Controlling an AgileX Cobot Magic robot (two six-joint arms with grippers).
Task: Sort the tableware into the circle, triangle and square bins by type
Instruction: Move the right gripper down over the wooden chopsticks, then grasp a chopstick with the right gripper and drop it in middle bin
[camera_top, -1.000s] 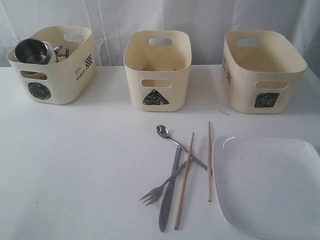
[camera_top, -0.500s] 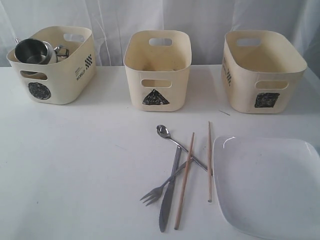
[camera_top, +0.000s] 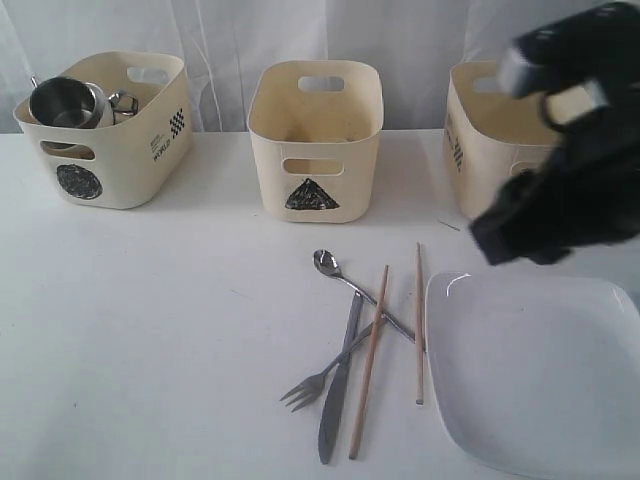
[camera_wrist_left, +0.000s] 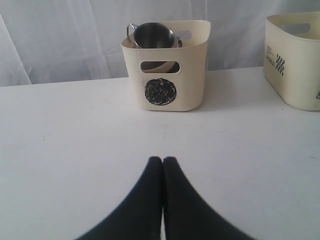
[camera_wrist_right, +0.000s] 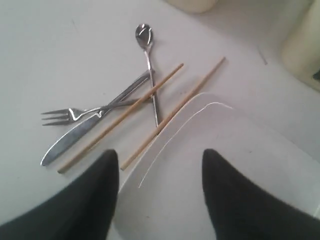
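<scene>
Loose cutlery on the bench beside the white plate looks the current target: right hand moves above the plate's rim, spread apart, left hand pressed together; next probably needs a pinch, then the square bin.

The right pincer is seen spread wide, empty, over the rim of the white plate. On the counter, spoon, fork and knife are crossed, overlaid by one of the chopsticks; the other is laid just beside the plate.
</scene>
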